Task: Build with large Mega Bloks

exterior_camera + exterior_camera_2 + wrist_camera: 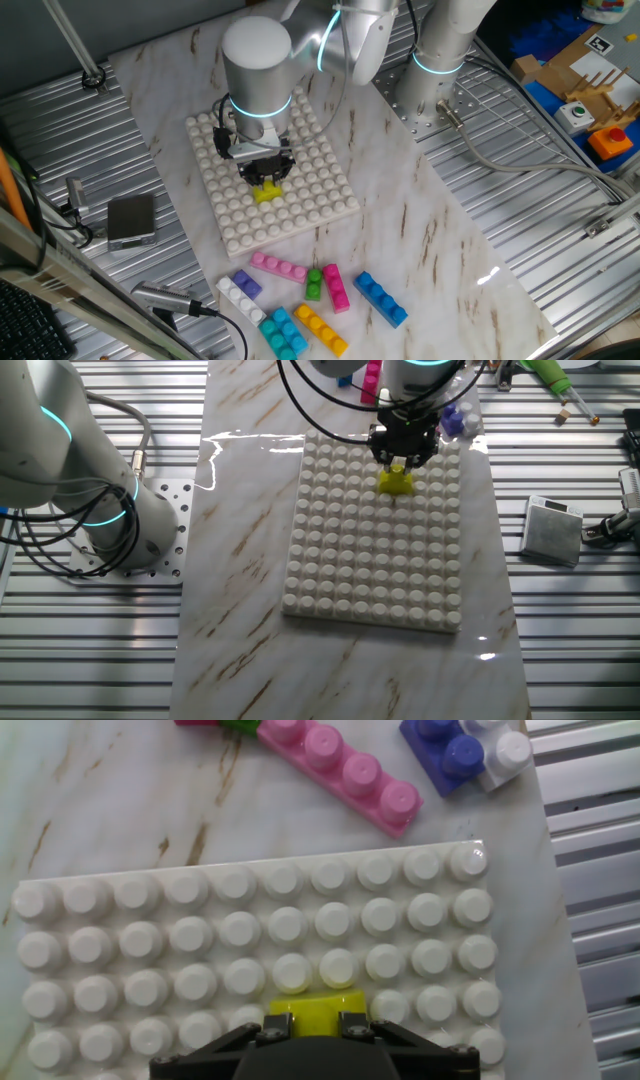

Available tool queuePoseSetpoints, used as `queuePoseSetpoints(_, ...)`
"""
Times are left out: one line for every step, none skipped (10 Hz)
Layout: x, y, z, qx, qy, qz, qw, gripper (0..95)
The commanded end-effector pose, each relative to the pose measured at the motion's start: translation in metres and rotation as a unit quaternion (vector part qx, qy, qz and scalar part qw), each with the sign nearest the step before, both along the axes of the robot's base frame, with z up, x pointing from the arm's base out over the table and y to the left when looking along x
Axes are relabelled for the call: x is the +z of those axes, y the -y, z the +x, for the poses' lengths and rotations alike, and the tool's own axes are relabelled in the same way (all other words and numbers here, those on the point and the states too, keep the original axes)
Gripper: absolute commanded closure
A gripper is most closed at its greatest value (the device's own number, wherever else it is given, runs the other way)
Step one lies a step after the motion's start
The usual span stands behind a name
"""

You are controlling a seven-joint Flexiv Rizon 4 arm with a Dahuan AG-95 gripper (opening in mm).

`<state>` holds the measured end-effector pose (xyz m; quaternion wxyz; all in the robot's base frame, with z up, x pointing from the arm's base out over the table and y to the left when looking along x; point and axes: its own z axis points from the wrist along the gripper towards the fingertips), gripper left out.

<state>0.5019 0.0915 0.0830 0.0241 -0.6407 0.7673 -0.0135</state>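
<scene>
My gripper [266, 180] is shut on a short yellow brick [267, 192] and holds it down on the white studded baseplate [300, 215], near the plate's front middle. The other fixed view shows the gripper [400, 462] over the yellow brick [396, 482] near the plate's far edge [330, 600]. In the hand view the yellow brick [315, 1011] sits between my black fingers [268, 1032] on the plate [150, 950]. Loose bricks lie on the table beyond the plate: pink [279, 266], purple-and-white [240, 290], green [314, 284], magenta [337, 288], blue [381, 299], yellow [321, 330], cyan [283, 333].
The marble board [400, 230] lies on a ridged metal table. A grey box [131, 221] and cables sit left of the plate. The arm's base [440, 60] stands at the back. Boxes and coloured parts [590, 90] are at the far right.
</scene>
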Motion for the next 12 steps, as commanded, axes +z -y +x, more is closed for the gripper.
queuePoseSetpoints(-0.0003, 0.0000, -0.0001, 0.002, 0.001, 0.006, 1.0000, 95.0)
queuePoseSetpoints(-0.0003, 0.0000, -0.0001, 0.005, 0.001, 0.007, 1.0000, 95.0)
queuePoseSetpoints(-0.0003, 0.0000, -0.0001, 0.006, 0.001, 0.008, 0.9999, 95.0)
queuePoseSetpoints(-0.0003, 0.0000, -0.0001, 0.009, 0.001, 0.009, 0.9999, 95.0)
queuePoseSetpoints(-0.0003, 0.0000, -0.0001, 0.009, 0.001, 0.009, 0.9999, 95.0)
queuePoseSetpoints(-0.0003, 0.0000, 0.0000, 0.009, 0.001, 0.009, 0.9999, 95.0)
queuePoseSetpoints(-0.0006, 0.0000, 0.0000, 0.008, 0.001, 0.009, 0.9999, 95.0)
queuePoseSetpoints(-0.0005, 0.0002, 0.0000, 0.008, 0.001, 0.008, 0.9999, 95.0)
queuePoseSetpoints(-0.0003, 0.0005, -0.0001, 0.007, 0.001, 0.008, 0.9999, 95.0)
queuePoseSetpoints(0.0004, 0.0017, 0.0001, 0.006, 0.000, 0.009, 0.9999, 95.0)
queuePoseSetpoints(0.0015, 0.0041, -0.0005, 0.004, -0.001, 0.012, 0.9999, 95.0)
queuePoseSetpoints(0.0023, 0.0056, -0.0004, 0.004, -0.001, 0.012, 0.9999, 95.0)
